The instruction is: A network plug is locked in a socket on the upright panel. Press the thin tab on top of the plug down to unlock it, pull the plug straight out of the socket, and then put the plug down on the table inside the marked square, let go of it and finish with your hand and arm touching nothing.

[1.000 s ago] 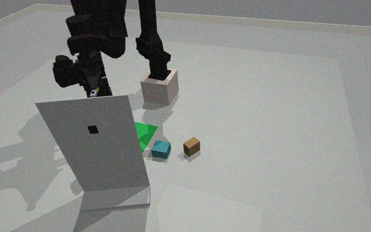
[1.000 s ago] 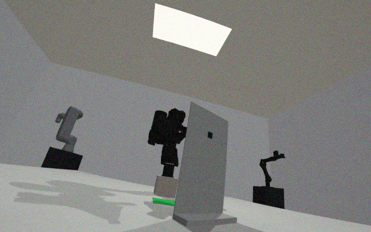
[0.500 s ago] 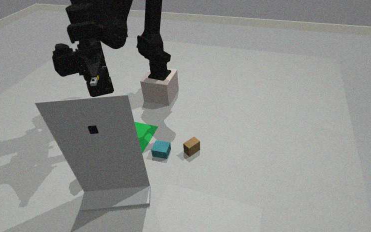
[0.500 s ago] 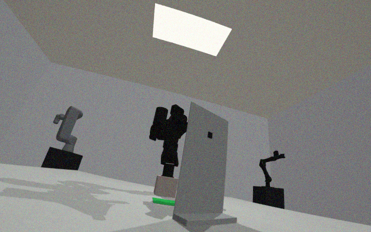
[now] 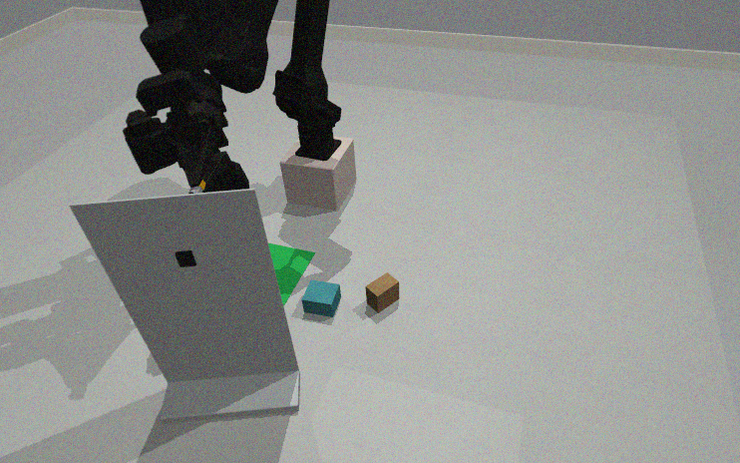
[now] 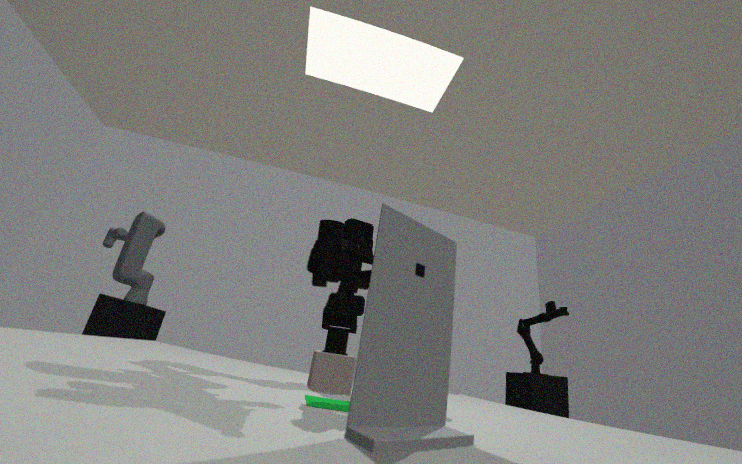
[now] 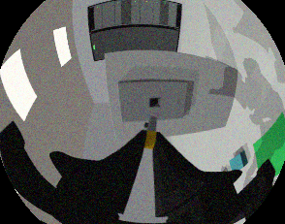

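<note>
Fingers clamped on the plug (image 7: 150, 140) — held behind the upright panel (image 5: 200, 287), clear of its socket (image 5: 185, 258).

Looked like a bare robot test lab: grey walls, ceiling light (image 6: 381, 57) at 12 o'clock, spare arms on black stands (image 6: 123, 317) at 9 and 3.

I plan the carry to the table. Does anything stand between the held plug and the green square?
Nothing visible does. The plug, gripped in the jaws, and the green square lie on one side of the panel; the teal block sits beside the square.
</note>
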You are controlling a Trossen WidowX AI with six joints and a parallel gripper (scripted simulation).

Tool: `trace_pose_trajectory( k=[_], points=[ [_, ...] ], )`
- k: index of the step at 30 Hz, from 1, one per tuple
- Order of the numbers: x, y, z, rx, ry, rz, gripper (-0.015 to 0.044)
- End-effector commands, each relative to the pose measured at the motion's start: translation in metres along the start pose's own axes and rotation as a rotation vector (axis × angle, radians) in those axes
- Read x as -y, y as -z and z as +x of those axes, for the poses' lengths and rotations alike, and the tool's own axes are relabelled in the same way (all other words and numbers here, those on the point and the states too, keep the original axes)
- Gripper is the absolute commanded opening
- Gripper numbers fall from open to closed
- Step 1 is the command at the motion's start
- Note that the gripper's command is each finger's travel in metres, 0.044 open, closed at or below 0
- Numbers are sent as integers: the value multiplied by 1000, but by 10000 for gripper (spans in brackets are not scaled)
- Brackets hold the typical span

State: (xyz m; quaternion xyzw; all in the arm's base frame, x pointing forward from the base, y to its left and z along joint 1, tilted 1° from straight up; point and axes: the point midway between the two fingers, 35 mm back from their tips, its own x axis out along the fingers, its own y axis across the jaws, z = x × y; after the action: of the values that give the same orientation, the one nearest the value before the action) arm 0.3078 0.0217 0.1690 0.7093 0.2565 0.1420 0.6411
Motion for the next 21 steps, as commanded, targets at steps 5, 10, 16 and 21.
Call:
trace_pose_trajectory(
  k=[5,10,16,21],
  points=[
    [36,2,3,127,142,112,0],
    [58,4,0,200,236,154,0],
    [85,8,-9,287,359,184,0],
    [108,11,-20,359,468,191,0]
  ],
)
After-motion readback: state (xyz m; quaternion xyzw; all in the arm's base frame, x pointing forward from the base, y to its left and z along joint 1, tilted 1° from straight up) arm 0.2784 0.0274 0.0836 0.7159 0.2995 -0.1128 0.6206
